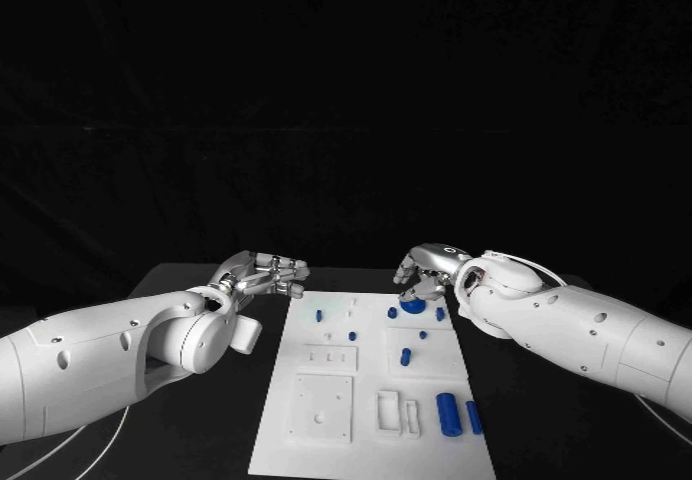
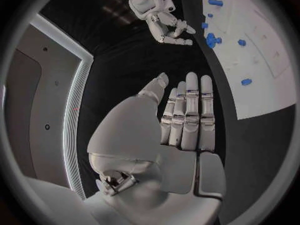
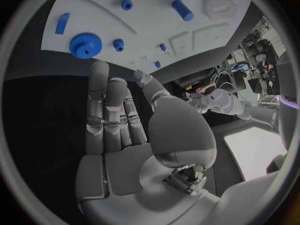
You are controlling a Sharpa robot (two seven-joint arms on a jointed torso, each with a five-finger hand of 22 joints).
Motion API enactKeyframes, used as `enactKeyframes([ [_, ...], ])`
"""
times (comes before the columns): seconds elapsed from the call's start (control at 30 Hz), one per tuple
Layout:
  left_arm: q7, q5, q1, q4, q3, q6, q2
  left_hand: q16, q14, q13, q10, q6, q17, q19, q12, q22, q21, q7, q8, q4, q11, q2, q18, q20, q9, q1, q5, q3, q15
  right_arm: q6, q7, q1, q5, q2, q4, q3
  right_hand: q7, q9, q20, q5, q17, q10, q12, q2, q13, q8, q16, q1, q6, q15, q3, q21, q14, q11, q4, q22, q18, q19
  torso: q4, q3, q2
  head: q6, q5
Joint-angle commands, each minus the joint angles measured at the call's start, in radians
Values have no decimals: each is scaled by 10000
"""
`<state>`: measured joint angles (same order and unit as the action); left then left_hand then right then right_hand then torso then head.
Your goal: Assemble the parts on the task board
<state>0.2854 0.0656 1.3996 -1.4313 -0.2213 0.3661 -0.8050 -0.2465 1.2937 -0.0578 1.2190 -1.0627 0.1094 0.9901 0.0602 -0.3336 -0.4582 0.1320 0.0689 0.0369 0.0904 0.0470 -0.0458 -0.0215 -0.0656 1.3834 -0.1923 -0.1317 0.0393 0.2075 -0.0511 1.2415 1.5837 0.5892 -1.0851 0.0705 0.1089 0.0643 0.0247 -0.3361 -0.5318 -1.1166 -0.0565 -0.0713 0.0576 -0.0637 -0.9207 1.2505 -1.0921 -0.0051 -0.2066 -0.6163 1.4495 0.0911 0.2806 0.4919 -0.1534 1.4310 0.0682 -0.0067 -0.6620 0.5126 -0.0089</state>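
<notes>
Your right hand (image 1: 428, 275) hovers empty, fingers straight and loose, just above the blue gear (image 1: 414, 306) at the task board's (image 1: 332, 440) far edge. Left hand (image 1: 270, 273) is open too, off the board's far-left corner, w/ other blue parts (image 1: 447, 408) lying nearer you.

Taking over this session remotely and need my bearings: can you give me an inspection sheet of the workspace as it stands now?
Surface: black table, bare around the board.
Job's things: white task board lies lengthwise mid-table. Small blue parts are scattered on its far half; two blue cylinders lie side by side near its right edge; a blue gear sits at the far right corner.
Clutter: nothing seen.
Hands: left hand open, fingers straight and together, off the board's far left corner, holding nothing. Right hand open, above the gear end of the board, holding nothing.
Cables: thin white cable by the left arm, off the board.
Surroundings: black backdrop beyond the table.
</notes>
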Motion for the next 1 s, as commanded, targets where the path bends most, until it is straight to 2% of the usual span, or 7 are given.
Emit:
enactKeyframes([
  [0.03,150,65,49,-62,17,-187,26,52,54,-10,-77,78,-14,75,-22,16,53,-6,-39,5,6,36,-96,-21,5,-82,33,-42,24,-442,355,9,1242,-59,-87,-2,-33,-5,-44,36,61,84,-10,15,11,16,-37,118,78,32,55,61,-70,5,13,68,-190,7,78,26,-101,148,0],
  [0.33,128,115,97,-218,26,-183,4,103,45,-11,-184,120,-32,100,-21,78,139,12,-38,-10,41,52,-101,-44,5,-94,37,-1,47,-749,578,10,1897,-227,-78,-45,-71,-8,-43,80,148,196,-9,-37,11,19,-98,227,124,29,89,199,-74,-20,16,246,-169,78,139,34,-213,334,-60],
  [0.63,115,146,200,-446,44,-185,-54,118,48,-11,-200,129,-37,119,-21,104,174,14,-38,-9,45,57,-105,-49,5,-88,36,18,50,-889,757,-15,2384,-397,136,-118,-79,-8,-40,103,179,213,-8,-60,10,18,-141,255,114,30,25,289,-75,-25,23,363,-162,123,216,39,-375,291,-178],
  [0.8,105,165,256,-535,47,-197,-80,118,48,-11,-200,129,-37,119,-21,104,174,14,-38,-9,45,57,-105,-49,5,-88,36,18,50,-980,814,-44,2545,-434,206,-145,-78,-9,-42,195,220,167,-7,-115,9,21,-182,241,77,32,-292,437,-83,-30,29,612,-166,161,258,36,-434,280,-198],
  [0.87,99,178,273,-561,47,-201,-93,118,48,-11,-200,129,-37,119,-21,104,174,14,-38,-9,45,57,-105,-49,5,-88,36,18,50,-1013,830,-53,2590,-439,220,-152,-75,-8,-39,357,219,147,-8,-127,9,20,-199,242,59,29,-473,459,-87,-32,29,673,-168,168,262,38,-455,259,-198],
  [0.9,97,183,280,-571,47,-201,-99,118,48,-11,-200,129,-37,119,-21,104,174,14,-38,-9,45,57,-105,-49,5,-88,36,18,50,-1028,836,-57,2620,-442,226,-156,-76,-8,-41,372,222,136,-8,-250,9,19,-222,149,44,30,-819,505,-93,-31,8,804,-173,167,264,38,-463,263,-203],
  [1.0,95,198,302,-598,47,-200,-114,134,56,-11,-216,125,-43,150,-21,139,222,14,-36,-10,49,54,-105,-52,4,-84,43,46,52,-1060,854,-71,2685,-458,250,-170,-83,-7,-35,411,224,106,-7,-242,8,19,-232,148,15,26,-916,543,-94,-37,17,896,-169,177,262,41,-494,246,-202],
])
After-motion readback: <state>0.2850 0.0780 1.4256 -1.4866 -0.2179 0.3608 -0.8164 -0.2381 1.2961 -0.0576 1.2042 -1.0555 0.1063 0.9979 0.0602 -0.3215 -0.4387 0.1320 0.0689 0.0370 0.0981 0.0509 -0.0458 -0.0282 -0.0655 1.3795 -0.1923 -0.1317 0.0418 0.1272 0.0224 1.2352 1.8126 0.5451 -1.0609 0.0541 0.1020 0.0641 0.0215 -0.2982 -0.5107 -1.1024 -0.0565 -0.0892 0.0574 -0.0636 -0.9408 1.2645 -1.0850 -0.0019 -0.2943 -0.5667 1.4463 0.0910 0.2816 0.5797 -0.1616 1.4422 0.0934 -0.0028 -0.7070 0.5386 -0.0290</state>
